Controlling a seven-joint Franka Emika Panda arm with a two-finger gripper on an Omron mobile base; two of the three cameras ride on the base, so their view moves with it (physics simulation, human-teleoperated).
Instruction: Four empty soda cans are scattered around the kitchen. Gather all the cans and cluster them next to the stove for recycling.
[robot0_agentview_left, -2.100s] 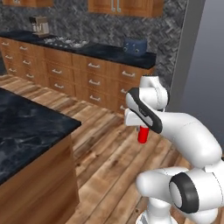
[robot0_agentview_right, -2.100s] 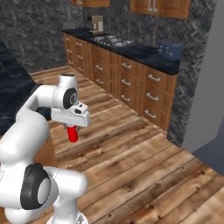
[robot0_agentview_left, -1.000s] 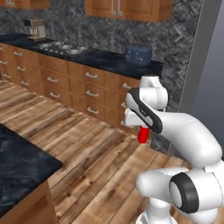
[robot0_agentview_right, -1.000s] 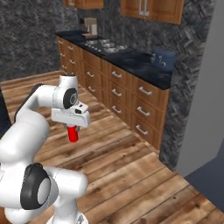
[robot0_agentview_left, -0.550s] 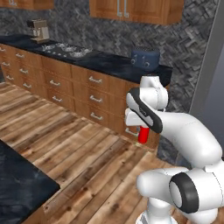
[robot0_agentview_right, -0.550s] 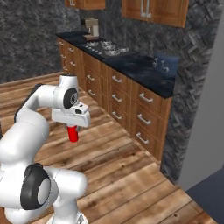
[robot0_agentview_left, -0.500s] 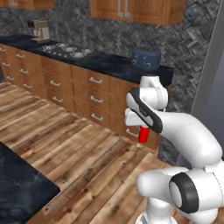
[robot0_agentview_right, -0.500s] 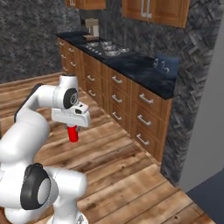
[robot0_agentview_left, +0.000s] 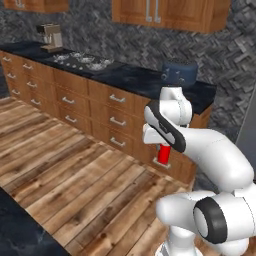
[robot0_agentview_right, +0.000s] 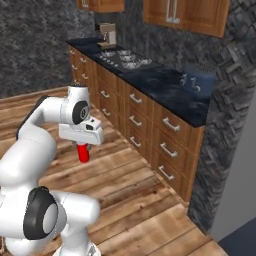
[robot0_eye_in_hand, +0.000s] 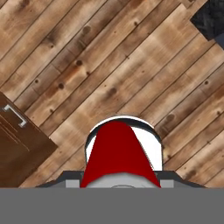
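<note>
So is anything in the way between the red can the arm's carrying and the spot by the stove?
Nothing visible blocks it. The red can hangs in the gripper above open wood floor; the stove sits farther along the counter, whose top beside it looks bare.

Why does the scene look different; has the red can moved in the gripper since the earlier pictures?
No. The red can hangs from the gripper at the same spot beside the white arm. The base drove, so the counter shifted.
</note>
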